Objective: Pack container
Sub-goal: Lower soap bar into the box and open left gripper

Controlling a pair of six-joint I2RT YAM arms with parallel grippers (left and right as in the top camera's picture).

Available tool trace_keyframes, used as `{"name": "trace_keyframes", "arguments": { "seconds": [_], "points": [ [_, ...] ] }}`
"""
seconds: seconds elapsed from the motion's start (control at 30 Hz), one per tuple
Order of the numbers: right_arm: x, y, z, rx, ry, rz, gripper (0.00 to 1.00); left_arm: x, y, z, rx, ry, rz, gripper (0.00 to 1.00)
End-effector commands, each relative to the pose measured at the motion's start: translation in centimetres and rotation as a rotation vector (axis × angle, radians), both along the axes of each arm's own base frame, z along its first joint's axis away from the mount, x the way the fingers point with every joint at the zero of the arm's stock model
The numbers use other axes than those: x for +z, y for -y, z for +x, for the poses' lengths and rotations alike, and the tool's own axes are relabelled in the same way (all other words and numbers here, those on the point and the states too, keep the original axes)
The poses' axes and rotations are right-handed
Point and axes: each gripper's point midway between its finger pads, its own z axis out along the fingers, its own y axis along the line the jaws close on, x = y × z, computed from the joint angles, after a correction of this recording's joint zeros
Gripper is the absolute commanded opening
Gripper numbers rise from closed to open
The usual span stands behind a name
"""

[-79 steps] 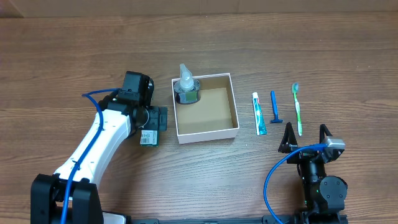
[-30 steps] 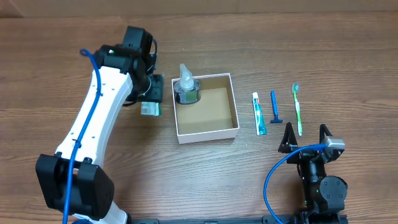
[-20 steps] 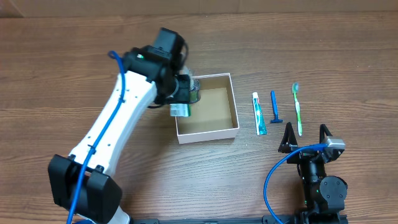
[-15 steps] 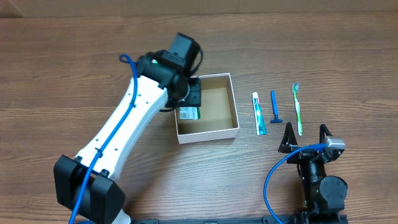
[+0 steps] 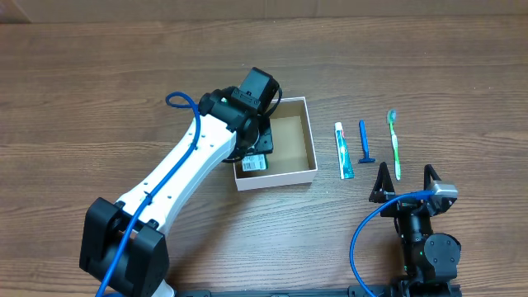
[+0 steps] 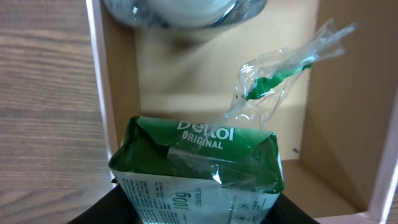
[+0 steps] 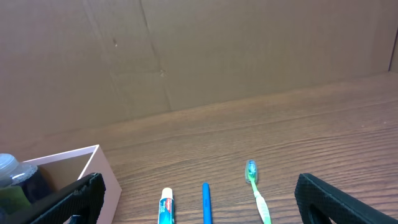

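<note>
The container (image 5: 313, 136) is a square white-walled box with a brown floor, mid-table. My left gripper (image 5: 256, 157) reaches into its near-left corner, opening around a green Dettol soap pack (image 5: 253, 163). In the left wrist view the soap pack (image 6: 199, 162) sits between my black fingers (image 6: 118, 208) well above the box floor (image 6: 186, 81), by its left wall. A clear bottle (image 6: 180, 9) with crinkled plastic wrap (image 6: 273, 78) stands at the box's far side; the arm hides it from overhead. My right gripper (image 5: 404, 177) rests open and empty at the near right.
Right of the box lie a toothpaste tube (image 5: 344, 151), a blue razor (image 5: 364, 142) and a green toothbrush (image 5: 395, 144), side by side just beyond my right gripper (image 7: 198, 193). The right wrist view shows the same three and the box's white wall (image 7: 111, 177).
My left arm has swung right with the soap pack, from the table left of the box to over and into the box's near-left corner. The right arm has not moved.
</note>
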Motion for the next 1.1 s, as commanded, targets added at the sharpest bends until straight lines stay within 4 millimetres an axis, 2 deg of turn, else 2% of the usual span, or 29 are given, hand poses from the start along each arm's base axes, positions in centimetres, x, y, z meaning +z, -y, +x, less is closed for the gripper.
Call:
{"name": "trace_keyframes", "arguments": {
  "seconds": [0.0, 0.13, 0.17, 0.2, 0.27, 0.4, 0.53, 0.73, 0.83, 0.93, 0.97, 1.07],
  "points": [
    [-0.2, 0.1, 0.0, -0.005, 0.003, -0.007, 1.00, -0.3, -0.2, 0.1, 0.033, 0.004, 0.012, 0.50],
    [-0.2, 0.1, 0.0, -0.005, 0.004, -0.007, 1.00, -0.4, -0.3, 0.1, 0.032, 0.002, 0.013, 0.53],
    [-0.2, 0.1, 0.0, -0.005, 0.004, -0.007, 1.00, -0.4, -0.3, 0.1, 0.032, 0.003, 0.013, 0.57],
    [-0.2, 0.1, 0.0, -0.005, 0.004, -0.007, 1.00, -0.3, -0.2, 0.2, 0.032, 0.007, 0.011, 0.66],
    [-0.2, 0.1, 0.0, -0.005, 0.004, -0.007, 1.00, -0.2, -0.1, 0.5, 0.034, 0.019, 0.003, 0.71],
    [-0.2, 0.1, 0.0, -0.005, 0.004, -0.007, 1.00, 0.9, 0.0, 1.4, 0.036, 0.050, -0.014, 0.73],
    [-0.2, 0.1, 0.0, -0.005, 0.004, -0.007, 1.00, 3.0, 0.1, 2.3, 0.017, 0.086, -0.026, 0.73],
    [-0.2, 0.1, 0.0, -0.005, 0.004, -0.007, 1.00, 7.8, -0.4, 3.4, -0.013, 0.154, -0.015, 0.73],
    [-0.2, 0.1, 0.0, -0.005, 0.004, -0.007, 1.00, 9.6, -2.0, 4.0, 0.003, 0.195, 0.043, 0.74],
    [-0.2, 0.1, 0.0, -0.005, 0.004, -0.007, 1.00, 11.0, -4.7, 4.6, 0.047, 0.226, 0.130, 0.79],
    [-0.2, 0.1, 0.0, -0.005, 0.004, -0.007, 1.00, 11.3, -5.7, 4.7, 0.066, 0.231, 0.160, 1.00],
    [-0.2, 0.1, 0.0, -0.005, 0.004, -0.007, 1.00, 12.0, -9.6, 5.0, 0.143, 0.227, 0.249, 1.00]
  ]
}}
